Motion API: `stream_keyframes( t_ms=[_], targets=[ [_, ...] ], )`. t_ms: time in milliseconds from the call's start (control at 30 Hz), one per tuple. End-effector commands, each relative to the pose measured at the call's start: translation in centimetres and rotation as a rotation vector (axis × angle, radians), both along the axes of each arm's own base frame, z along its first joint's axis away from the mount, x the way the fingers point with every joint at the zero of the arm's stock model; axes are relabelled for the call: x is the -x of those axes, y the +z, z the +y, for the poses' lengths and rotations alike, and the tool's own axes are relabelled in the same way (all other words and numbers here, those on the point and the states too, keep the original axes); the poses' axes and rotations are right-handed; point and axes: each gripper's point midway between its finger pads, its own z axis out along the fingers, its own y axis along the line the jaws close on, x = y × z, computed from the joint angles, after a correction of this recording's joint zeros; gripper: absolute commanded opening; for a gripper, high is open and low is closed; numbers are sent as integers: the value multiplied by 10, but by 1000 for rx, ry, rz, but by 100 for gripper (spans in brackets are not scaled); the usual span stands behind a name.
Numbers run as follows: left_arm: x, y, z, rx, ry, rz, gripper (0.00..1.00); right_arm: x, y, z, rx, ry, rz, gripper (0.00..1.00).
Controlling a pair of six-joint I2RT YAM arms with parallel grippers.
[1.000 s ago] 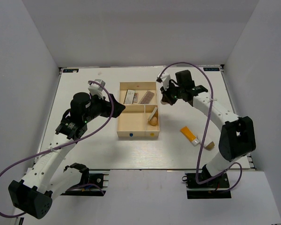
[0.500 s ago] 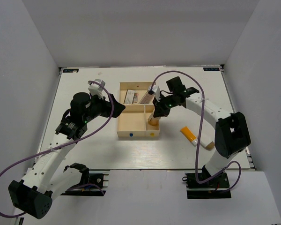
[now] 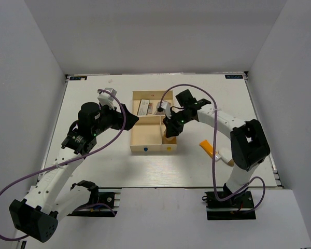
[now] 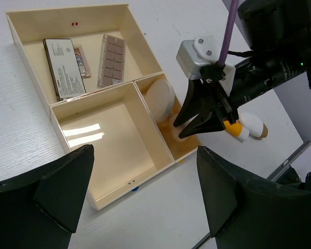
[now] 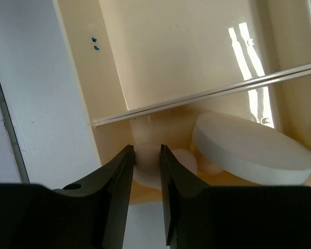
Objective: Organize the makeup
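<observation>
Makeup (image 4: 113,59), eight pieces: three palettes (image 4: 65,65) flat in the tray's (image 4: 119,189) long compartment; one round pad (image 4: 160,96), tilted, and two sponges (image 5: 185,158) in the narrow compartment; one orange tube (image 3: 208,147) and one bottle (image 3: 229,161) on the table (image 3: 223,98) right of the tray. Right gripper (image 5: 145,148) reaches down into the narrow compartment, jaws narrowly parted at a sponge, grip not discernible. Left gripper (image 3: 129,118) hovers at the tray's left wall, spread wide, holding nothing. Open floor: the square compartment.

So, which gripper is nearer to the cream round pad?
Right. The right gripper is beside the cream round pad, inside its compartment; the left gripper hovers left of the tray.
</observation>
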Motion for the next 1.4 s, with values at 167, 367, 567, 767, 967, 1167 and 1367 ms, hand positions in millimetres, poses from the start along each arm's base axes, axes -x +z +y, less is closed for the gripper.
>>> stream_keyframes(
  t_ms=[167,367,567,767,967,1167,1367],
  targets=[
    [0,-1,-2,-2,-9,-8,90,2,73,3,-125,19,-133,43],
    [-1,-3,-2,-6,-10,-1,89,-4,74,-5,-102,-21,-175,49],
    [13,-2,-35,68,-222,18,89,-47,98,-49,-7,-338,-394,40],
    [19,-2,-68,97,-358,67,88,-53,85,-119,145,-614,-443,45],
    [5,-6,-92,14,-312,108,88,-25,25,-165,343,-652,-322,60],
    [6,-33,-107,-155,-257,169,87,-16,-17,-192,461,-667,-269,73],
    [18,-29,-98,-182,-243,113,88,-16,-29,-208,495,-692,-259,76]
  ],
)
